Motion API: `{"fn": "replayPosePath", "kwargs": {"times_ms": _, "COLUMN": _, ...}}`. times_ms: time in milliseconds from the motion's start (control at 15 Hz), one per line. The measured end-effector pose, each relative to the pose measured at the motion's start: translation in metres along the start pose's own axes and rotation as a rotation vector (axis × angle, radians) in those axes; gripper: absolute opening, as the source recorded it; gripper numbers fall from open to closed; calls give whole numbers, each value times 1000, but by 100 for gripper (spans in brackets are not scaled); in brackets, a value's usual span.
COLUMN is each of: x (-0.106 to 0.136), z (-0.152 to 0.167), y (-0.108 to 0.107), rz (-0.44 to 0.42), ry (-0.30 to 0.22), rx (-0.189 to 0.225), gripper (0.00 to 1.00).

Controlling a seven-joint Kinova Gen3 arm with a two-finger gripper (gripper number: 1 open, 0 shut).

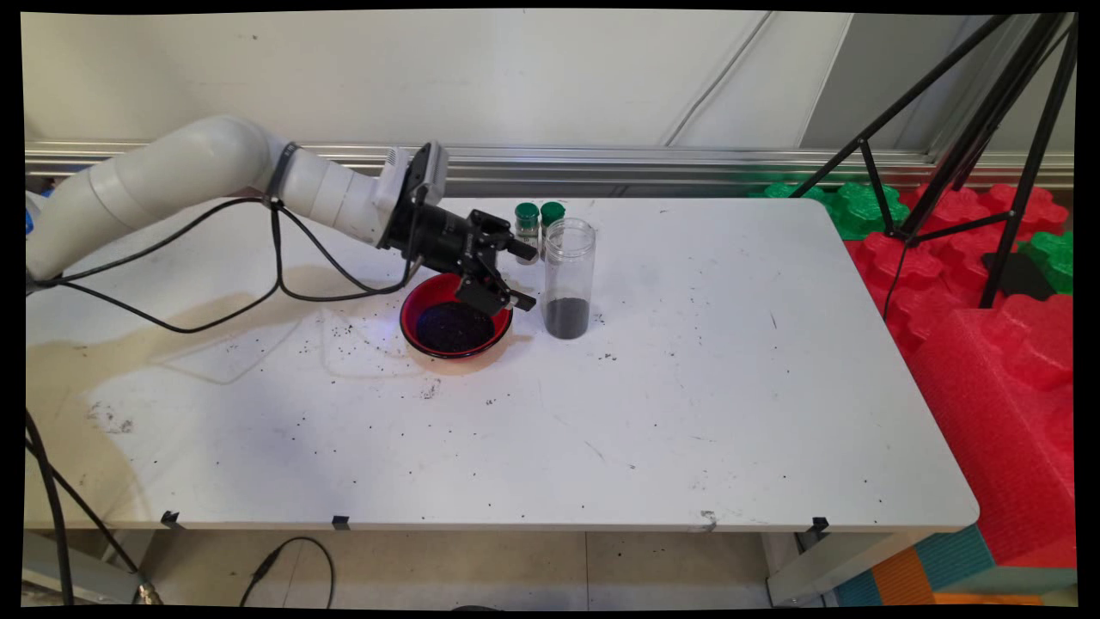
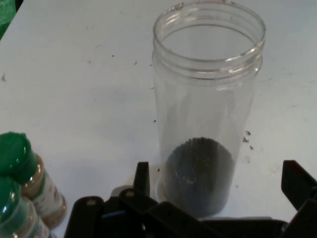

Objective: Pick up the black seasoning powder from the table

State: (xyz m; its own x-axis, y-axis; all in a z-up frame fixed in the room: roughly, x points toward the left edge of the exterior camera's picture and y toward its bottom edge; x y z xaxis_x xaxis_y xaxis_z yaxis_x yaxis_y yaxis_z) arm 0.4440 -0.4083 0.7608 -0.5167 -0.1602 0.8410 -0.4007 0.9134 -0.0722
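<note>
The pincer (image 1: 522,275) is standing wide, its two fingers spread apart and holding nothing. It is hanging above the right rim of the red bowl (image 1: 418,303) and pointing toward the clear jar (image 1: 569,277), which is standing just beside it to the right. In the hand view the pincer (image 2: 218,186) is framing the lower part of the clear jar (image 2: 207,106), with one fingertip showing on either side of it and no contact visible.

The clear jar is standing upright on the tabletop (image 1: 687,387), uncapped, with a shallow layer of dark granules at its bottom. The red bowl is sitting just left of the jar and is holding a heap of the same dark material. Two small green-capped bottles (image 1: 539,223) are standing side by side directly behind the jar; in the hand view they (image 2: 25,183) are appearing at the lower left edge. Dark specks are lying scattered over the tabletop around the bowl and jar.
</note>
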Motion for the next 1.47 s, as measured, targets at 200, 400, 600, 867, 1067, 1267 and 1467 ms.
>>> {"fn": "replayPosePath", "kwargs": {"times_ms": 200, "x": -2, "z": 9, "y": -1, "rz": 3, "ry": 19, "rx": -3, "gripper": 100}}
{"fn": "replayPosePath", "kwargs": {"times_ms": 400, "x": -2, "z": 16, "y": -2, "rz": 7, "ry": 33, "rx": -6, "gripper": 100}}
{"fn": "replayPosePath", "kwargs": {"times_ms": 600, "x": -4, "z": 26, "y": -2, "rz": 13, "ry": 50, "rx": -9, "gripper": 100}}
{"fn": "replayPosePath", "kwargs": {"times_ms": 867, "x": -5, "z": 35, "y": -2, "rz": 20, "ry": 66, "rx": -12, "gripper": 100}}
{"fn": "replayPosePath", "kwargs": {"times_ms": 1067, "x": -5, "z": 42, "y": -3, "rz": 24, "ry": 77, "rx": -11, "gripper": 100}}
{"fn": "replayPosePath", "kwargs": {"times_ms": 1267, "x": -5, "z": 47, "y": -4, "rz": 26, "ry": 85, "rx": -8, "gripper": 100}}
{"fn": "replayPosePath", "kwargs": {"times_ms": 1467, "x": -5, "z": 52, "y": -5, "rz": 28, "ry": 92, "rx": -4, "gripper": 100}}
